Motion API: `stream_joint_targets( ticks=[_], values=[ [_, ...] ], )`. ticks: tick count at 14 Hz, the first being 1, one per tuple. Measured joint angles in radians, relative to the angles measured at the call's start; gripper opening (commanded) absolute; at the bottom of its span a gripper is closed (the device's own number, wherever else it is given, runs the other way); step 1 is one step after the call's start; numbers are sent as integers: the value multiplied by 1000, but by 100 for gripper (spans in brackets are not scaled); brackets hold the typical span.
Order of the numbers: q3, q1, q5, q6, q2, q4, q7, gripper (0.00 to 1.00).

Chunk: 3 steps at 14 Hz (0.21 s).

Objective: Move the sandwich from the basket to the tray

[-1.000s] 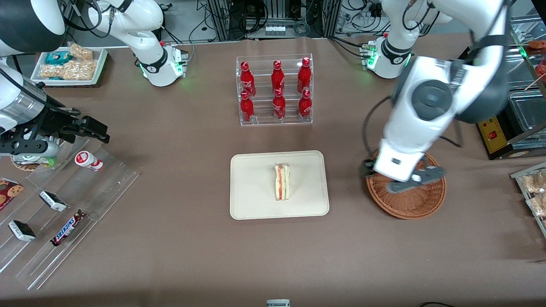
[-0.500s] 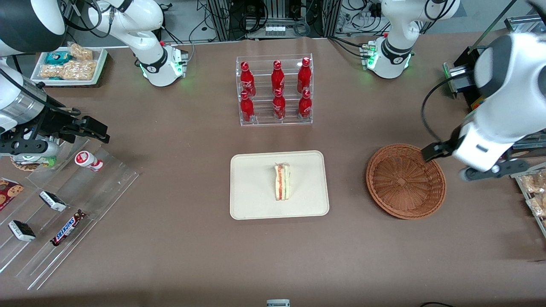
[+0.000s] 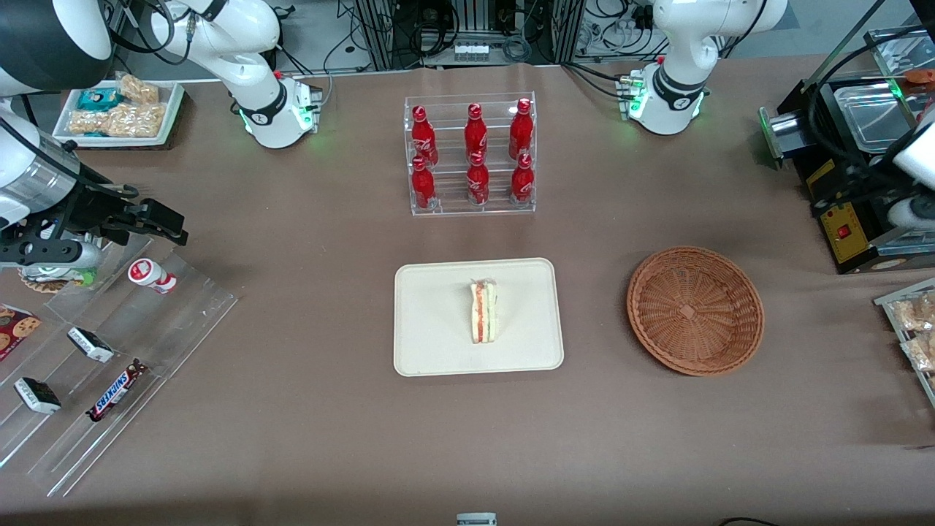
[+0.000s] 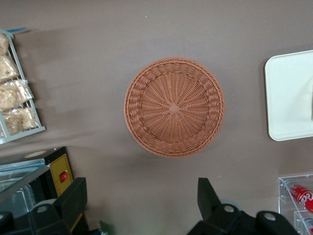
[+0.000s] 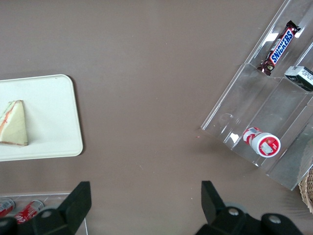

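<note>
Front view: sandwich point(image 3: 483, 313) lies on the cream tray point(image 3: 431, 351), roughly tray centre, long edge running 12-to-6, red-orange and green filling visible along it. Tray sits mid-table, nearer the front camera than the clear rack of red cola bottles point(image 3: 471, 153), which is at the tray's 12 o'clock. Wicker basket point(image 3: 695, 310) holds nothing; it sits at the tray's 3 o'clock, toward the working arm's end, apart from the tray with bare brown table point(image 3: 599, 438) between them.

Left gripper point(image 4: 142, 205) hangs high above the table, next to the basket and clear of it. Fingers point(image 4: 208, 196) are spread wide with nothing between them. The wrist camera looks straight down into the bare basket point(image 4: 174, 106) and catches two rounded corners of the tray point(image 4: 288, 98). In the front view only a bit of the working arm shows at the frame edge near the black box with the red button point(image 3: 844, 232); the gripper itself is not visible there.

Snack bags on a wire tray point(image 3: 913, 321) sit at the basket's 3 o'clock. Toward the parked arm's end: tiered acrylic stand with a Snickers bar point(image 3: 115, 390) and a small red-and-white cup point(image 3: 150, 275).
</note>
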Motion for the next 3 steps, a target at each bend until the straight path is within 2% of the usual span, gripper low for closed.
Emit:
stream_joint_targets(
  ticks=[3],
  values=[
    [2,0,0,65,2,-8,10,100]
  ],
)
